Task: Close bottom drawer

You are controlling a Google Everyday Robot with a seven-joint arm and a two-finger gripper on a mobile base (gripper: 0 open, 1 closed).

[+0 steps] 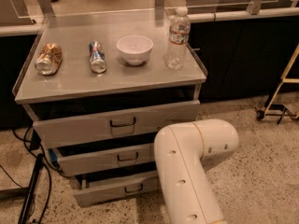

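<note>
The bottom drawer (112, 189) is the lowest and slimmest grey front of three, with a small dark loop handle (133, 188). It stands pulled out a little from the cabinet. My white arm (187, 171) rises from the lower edge of the camera view and covers the drawer's right end. My gripper is out of view; only the arm's elbow shows.
The top drawer (121, 122) and the middle drawer (105, 158) also stand partly open. On the cabinet top (140, 78) lie two cans (48, 58) (97, 56), with a white bowl (134, 48) and an upright water bottle (177, 38). Cables and a black stand leg (30, 190) are at the left, a wheeled frame (278, 108) at the right.
</note>
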